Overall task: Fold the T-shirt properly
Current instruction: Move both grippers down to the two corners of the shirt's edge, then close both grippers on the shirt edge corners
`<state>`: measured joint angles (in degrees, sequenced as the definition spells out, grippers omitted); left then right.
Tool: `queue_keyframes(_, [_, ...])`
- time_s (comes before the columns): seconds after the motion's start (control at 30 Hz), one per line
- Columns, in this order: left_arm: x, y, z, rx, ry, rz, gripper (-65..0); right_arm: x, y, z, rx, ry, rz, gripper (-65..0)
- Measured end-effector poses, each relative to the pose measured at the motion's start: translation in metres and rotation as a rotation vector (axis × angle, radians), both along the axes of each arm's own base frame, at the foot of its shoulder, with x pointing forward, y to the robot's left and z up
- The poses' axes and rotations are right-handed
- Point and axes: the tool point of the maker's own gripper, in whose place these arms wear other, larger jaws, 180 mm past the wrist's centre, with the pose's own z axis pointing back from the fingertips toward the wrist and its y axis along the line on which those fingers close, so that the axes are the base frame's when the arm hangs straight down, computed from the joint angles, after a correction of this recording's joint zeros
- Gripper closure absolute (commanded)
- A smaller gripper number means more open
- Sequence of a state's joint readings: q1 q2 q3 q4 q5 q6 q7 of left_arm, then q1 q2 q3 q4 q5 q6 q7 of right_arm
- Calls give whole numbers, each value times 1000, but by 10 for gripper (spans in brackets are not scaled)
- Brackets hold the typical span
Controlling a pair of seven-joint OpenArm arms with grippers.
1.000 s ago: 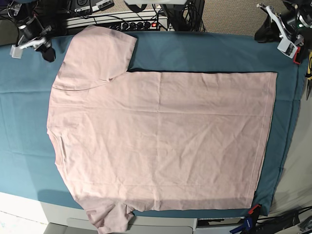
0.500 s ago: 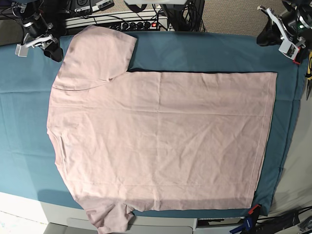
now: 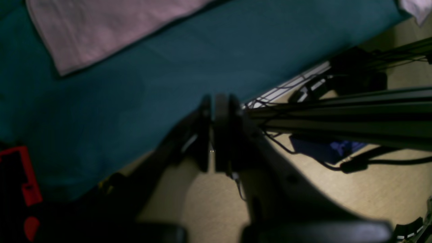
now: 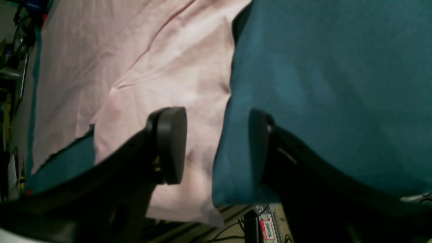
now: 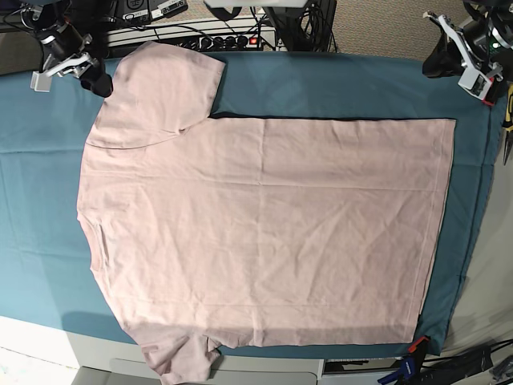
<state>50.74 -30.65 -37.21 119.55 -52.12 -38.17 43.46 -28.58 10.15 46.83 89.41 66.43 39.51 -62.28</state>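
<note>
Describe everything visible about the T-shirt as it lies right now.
The T-shirt is pale pink, thin, cotton-looking and lightly creased. It lies flat and unfolded on the teal table cloth, plain side up, with no lettering showing. The neck points to the base view's left, the straight hem to its right. One short sleeve reaches the table's far edge; the other hangs slightly over the near edge. The right claw, open, hovers over the far sleeve's edge; whether it touches the fabric cannot be told. Nothing else touches it.
</note>
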Motion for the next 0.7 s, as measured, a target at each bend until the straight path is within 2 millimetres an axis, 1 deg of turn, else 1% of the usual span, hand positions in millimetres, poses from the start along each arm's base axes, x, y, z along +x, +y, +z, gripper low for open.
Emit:
queue_keyframes(0.1, [0,0,0,0,0,0,-39,1,7,-2,19,4,21,-307])
queue_keyframes(0.23, [1,0,0,0,-4,0,-40,6,26,-4,51,0,75,-307])
queue_keyframes(0.33, [6,0,2,-1,-20,0,-40,9,41,-7,74,3,118,-307])
queue_keyframes(0.47, [7,0,3,0,-22,0,-41,10,47,-9,89,-4,116,-306])
queue_keyframes(0.5, [7,0,3,0,-23,0,-56,10,49,-9,94,-6,113,-299])
queue_keyframes(0.53, [8,0,3,0,-25,0,-79,10,50,-10,99,-8,111,-267])
queue_keyframes(0.57, [8,0,3,0,-25,0,-112,9,51,-11,100,-4,110,-204])
queue_keyframes(0.63, [8,0,3,0,-25,0,-183,5,52,-16,86,29,124,-19])
queue_keyframes(0.67, [8,0,3,0,-25,0,-214,3,51,-19,76,42,127,0])
queue_keyframes(0.7, [8,0,3,0,-27,0,-236,3,51,-19,76,43,126,0])
